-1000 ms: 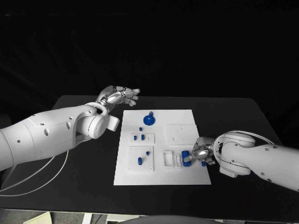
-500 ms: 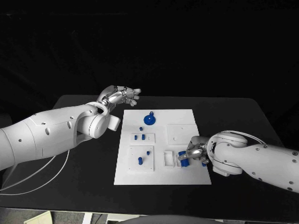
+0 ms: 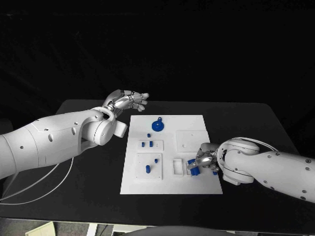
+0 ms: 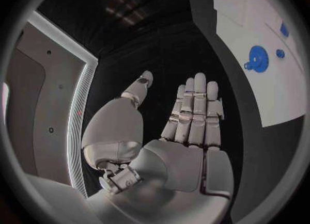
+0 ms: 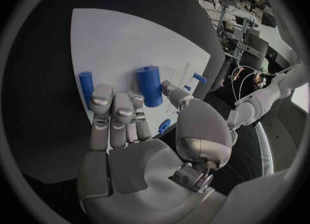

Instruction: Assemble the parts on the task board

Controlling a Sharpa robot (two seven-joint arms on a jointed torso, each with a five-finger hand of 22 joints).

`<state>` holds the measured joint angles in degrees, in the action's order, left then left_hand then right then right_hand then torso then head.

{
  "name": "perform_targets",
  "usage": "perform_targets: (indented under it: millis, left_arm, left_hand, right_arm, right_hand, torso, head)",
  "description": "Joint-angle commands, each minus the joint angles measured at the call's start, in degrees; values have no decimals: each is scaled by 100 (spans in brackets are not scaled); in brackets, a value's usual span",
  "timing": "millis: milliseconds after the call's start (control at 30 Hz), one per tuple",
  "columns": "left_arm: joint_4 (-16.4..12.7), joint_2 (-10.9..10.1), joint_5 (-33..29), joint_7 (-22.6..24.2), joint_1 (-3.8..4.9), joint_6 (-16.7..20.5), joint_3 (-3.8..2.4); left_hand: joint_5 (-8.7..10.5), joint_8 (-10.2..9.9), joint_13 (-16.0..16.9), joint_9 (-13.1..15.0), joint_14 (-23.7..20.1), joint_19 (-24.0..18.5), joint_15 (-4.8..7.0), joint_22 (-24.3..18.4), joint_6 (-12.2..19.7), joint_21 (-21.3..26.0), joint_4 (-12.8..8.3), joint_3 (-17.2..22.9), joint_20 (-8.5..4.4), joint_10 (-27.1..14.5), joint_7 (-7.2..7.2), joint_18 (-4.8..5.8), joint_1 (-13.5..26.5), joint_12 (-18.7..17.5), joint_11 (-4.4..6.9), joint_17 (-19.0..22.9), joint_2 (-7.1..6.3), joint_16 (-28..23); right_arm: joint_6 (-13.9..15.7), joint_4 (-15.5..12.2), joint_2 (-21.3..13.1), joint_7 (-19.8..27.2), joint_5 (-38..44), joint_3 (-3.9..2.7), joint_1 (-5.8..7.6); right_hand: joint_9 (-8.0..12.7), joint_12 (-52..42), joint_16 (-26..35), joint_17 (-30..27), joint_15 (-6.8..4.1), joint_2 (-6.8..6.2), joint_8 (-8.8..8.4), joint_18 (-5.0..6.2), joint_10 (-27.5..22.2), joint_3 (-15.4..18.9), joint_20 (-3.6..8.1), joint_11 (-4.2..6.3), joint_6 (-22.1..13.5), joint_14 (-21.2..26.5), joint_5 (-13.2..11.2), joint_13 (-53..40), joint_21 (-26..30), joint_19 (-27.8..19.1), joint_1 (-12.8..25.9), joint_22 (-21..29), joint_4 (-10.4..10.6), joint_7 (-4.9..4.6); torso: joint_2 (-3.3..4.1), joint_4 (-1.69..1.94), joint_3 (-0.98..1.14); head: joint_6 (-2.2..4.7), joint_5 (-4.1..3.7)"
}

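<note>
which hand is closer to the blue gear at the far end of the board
Left. The left hand hovers open just beyond the task board's far left corner, a short way from the blue gear. The right hand works at the board's near right area, farther off.

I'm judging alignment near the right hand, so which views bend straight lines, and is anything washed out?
Head view: task board edges run straight, evenly lit on the black table. Right wrist view: fisheye, the board's edges curve; a bright patch of room glares at the circle's rim; the blue cylinder by the right hand reads clearly. Left wrist view: same bending; the blue gear is clear.
</note>
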<state>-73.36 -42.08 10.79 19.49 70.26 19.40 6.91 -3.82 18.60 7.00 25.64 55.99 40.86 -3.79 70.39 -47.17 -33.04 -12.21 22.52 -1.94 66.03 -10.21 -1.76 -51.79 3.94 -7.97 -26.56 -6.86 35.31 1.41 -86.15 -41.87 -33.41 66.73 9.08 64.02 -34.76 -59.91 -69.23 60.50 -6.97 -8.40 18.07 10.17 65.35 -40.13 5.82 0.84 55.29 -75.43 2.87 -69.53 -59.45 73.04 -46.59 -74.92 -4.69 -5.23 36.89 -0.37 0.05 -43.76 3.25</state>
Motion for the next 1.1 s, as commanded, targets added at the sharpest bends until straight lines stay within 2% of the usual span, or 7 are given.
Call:
perform_targets:
  millis: [33,133,233,567,833,900,1100]
  left_arm:
    - [-16,11,-28,44,5,-59,-5]
    - [-19,5,-28,46,5,-57,-5]
    - [-12,8,-28,44,5,-56,-5]
    - [-7,3,-28,42,5,-54,-5]
    - [-12,18,-28,39,5,-65,-5]
    - [-6,24,-28,36,6,-62,-5]
    - [-15,29,-28,23,7,-73,-5]
  left_hand:
    - [3,15,-9,-5,29,42,-10,-1,38,30,-23,-22,11,-27,19,-103,31,22,3,-8,30,-24]
    - [2,15,-9,-6,30,43,-10,0,37,31,-24,-20,11,-27,19,-104,29,23,3,-10,34,-25]
    - [1,16,-10,-6,31,44,-10,0,36,32,-24,-19,12,-27,19,-104,28,23,2,-11,38,-26]
    - [-3,18,-10,-7,34,47,-10,2,33,34,-25,-19,13,-26,19,-103,29,23,2,-15,45,-29]
    - [-5,20,-11,-7,36,49,-10,3,30,36,-26,-20,13,-26,20,-103,29,24,2,-18,45,-32]
    - [-6,20,-11,-8,37,49,-11,3,30,37,-26,-21,13,-26,20,-103,30,24,2,-18,46,-32]
    - [-7,22,-11,-8,38,50,-11,4,28,39,-26,-22,14,-27,20,-103,33,23,1,-21,46,-34]
  right_arm:
    - [96,-6,-42,44,9,29,-34]
    - [200,-79,-93,68,-82,29,-33]
    - [278,-190,-167,79,-266,27,-27]
    - [438,-540,-281,94,-880,8,305]
    - [306,-454,-18,80,-1313,8,335]
    - [197,-378,77,49,-1386,9,335]
    - [130,-144,310,35,-1471,40,327]
  right_hand:
    - [20,-1,-35,3,-18,227,13,483,60,-117,-48,23,98,19,-4,-4,-49,-28,-63,-124,-150,-11]
    - [48,5,-35,-1,-32,326,6,483,127,-239,-92,41,205,11,-4,-3,-96,-30,62,-117,-319,11]
    - [71,12,-38,-4,-41,365,-5,483,170,-311,-113,53,271,2,-5,-5,-123,-23,179,-109,-402,24]
    - [96,27,-55,0,-52,355,-17,483,214,-315,-133,69,360,-9,-7,-13,-161,0,402,-101,-445,41]
    - [108,37,-60,3,-56,346,-28,483,223,-290,-135,73,379,-9,-7,-18,-173,3,496,-98,-452,45]
    - [112,40,-62,3,-56,343,-33,483,224,-279,-135,73,382,-8,-7,-20,-176,2,525,-98,-453,45]
    - [122,49,-61,3,-56,340,-48,483,221,-248,-135,71,380,-5,-7,-25,-180,-3,597,-96,-453,43]
  torso:
    - [-2,-6,0]
    - [-2,-7,-1]
    - [-1,-8,-1]
    - [0,-3,3]
    - [5,0,0]
    - [4,2,0]
    - [8,11,-4]
  head:
    - [-7,5]
    - [-3,7]
    - [0,11]
    - [7,11]
    - [6,11]
    - [0,7]
    - [-14,11]
